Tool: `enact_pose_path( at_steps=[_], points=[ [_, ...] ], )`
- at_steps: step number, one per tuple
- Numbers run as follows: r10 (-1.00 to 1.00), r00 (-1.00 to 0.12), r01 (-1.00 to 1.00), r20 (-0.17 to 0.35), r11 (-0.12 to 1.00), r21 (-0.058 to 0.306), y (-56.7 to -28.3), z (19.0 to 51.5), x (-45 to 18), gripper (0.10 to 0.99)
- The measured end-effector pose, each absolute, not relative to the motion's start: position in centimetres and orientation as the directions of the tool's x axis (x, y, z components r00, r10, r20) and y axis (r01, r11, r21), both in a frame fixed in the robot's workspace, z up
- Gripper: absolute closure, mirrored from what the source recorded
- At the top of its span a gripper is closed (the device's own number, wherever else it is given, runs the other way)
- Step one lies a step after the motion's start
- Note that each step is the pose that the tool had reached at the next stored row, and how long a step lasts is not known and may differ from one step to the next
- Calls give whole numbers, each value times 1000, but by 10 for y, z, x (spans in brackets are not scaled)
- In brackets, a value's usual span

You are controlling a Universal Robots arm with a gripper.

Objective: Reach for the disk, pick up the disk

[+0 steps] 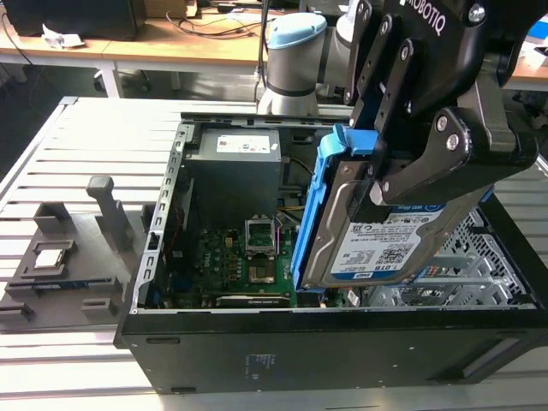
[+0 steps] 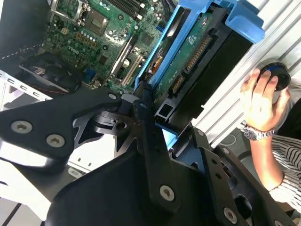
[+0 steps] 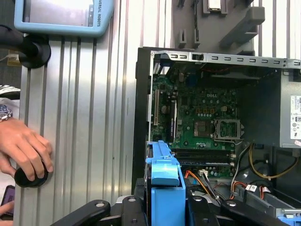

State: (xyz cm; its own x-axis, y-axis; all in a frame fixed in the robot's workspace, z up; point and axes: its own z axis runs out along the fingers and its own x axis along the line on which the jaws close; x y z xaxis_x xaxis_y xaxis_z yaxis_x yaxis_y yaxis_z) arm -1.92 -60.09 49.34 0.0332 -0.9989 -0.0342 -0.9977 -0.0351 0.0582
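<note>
The pincer (image 1: 377,184) is shut tight on the disk (image 1: 390,235), with one black finger (image 1: 402,103) pressed on each flat side near its top end. The disk hangs on edge, a bit tilted, just above the open computer case (image 1: 282,342). Its low end sits just above the top of the case. In the second wrist view the disk (image 2: 188,80) runs straight out from between the fingers, green board side showing.

The disk looks hard and stiff, so it will not bend. I think it is a bit heavy for its size, and the metal sides look smooth, so it could slip. It may break if it drops. The flat sides are the best place to hold.

A blue bracket (image 1: 312,214) wraps its edge. A hand (image 3: 23,150) rests on a black knob on the surface (image 3: 94,117) beside the case.
</note>
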Motion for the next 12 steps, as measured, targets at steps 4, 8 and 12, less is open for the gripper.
enact_pose_path(
  at_steps=[4,8,12],
  points=[
    [-999,33,-998,-34,-35,59,-602,493,-15,722],
    [-999,33,-997,-34,-35,63,-602,492,1,722],
    [-999,33,-997,-35,-36,67,-602,492,17,722]
  ],
)
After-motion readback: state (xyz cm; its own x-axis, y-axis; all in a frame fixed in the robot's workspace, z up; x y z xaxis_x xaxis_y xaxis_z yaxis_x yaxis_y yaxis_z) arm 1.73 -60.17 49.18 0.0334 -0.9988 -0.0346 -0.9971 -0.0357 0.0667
